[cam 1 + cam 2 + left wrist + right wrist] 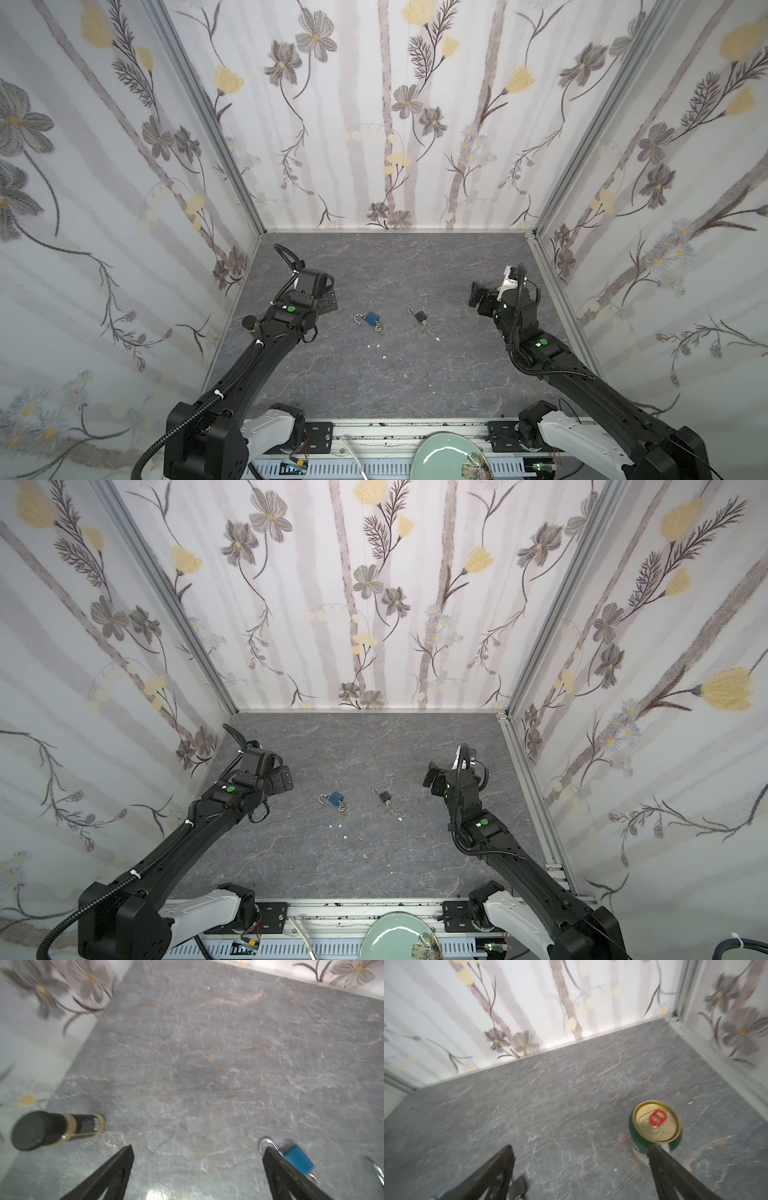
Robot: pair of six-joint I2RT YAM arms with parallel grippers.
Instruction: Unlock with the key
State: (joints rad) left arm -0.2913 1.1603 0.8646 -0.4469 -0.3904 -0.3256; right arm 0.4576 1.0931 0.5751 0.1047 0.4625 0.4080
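Grey stone-look worktop (374, 270) inside flowered walls (124, 166), with two small padlocks lying near its middle.
A blue padlock (372, 318) lies flat near the centre with a silvery key (379, 328) at its base. Just to its right, not touching it, lies a black padlock (420, 315) with a small key (426, 327) at its own base. Off to the blue one's left hangs the left claw (198, 1148), jaws spread wide and empty. The right claw (581, 1147) hangs well right of the black one, likewise released. A dark-capped bottle (58, 1130) stands by the left wall, and a green can (656, 1126) stands near the right claw.
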